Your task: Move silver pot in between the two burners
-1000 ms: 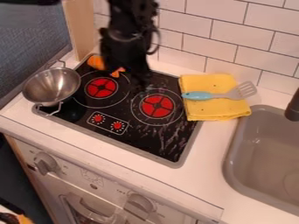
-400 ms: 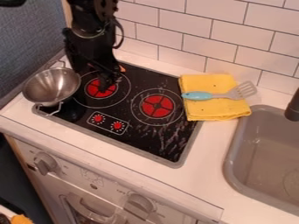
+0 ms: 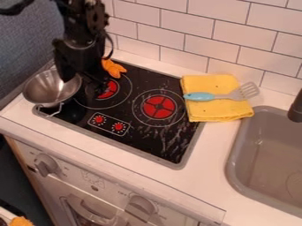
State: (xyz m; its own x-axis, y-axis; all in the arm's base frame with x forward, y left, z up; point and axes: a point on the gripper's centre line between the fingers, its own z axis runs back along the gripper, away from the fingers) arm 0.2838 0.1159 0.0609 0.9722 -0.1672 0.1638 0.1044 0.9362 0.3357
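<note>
In the camera view, a black cooktop (image 3: 137, 134) is set in the white bench (image 3: 200, 176), with a left burner (image 3: 111, 90), a right burner (image 3: 158, 107) and a control panel (image 3: 109, 124) with two red dials in front. The arm (image 3: 82, 37) comes in from the upper left and covers part of the left burner. Behind that burner lies an orange item (image 3: 113, 69), close beside the arm. Right of the cooktop, a blue-handled spatula (image 3: 219, 95) lies across a folded yellow cloth (image 3: 215, 112); beyond them is a grey sink (image 3: 232, 165) with a dark tap (image 3: 296, 108) at the view's edge. White tiles (image 3: 206, 42) line the back. The end effector (image 3: 81, 85) is released, its two fingers spread apart, one over the pot's near-burner side and the other over the left burner. The silver pot (image 3: 42, 90) sits upright at the cooktop's left corner, beside the left burner and off the gap between the burners. It is a shiny, rounded, wide-mouthed bowl shape, with a wire handle (image 3: 49, 111) sticking out at the front; the arm hides part of its far rim.
</note>
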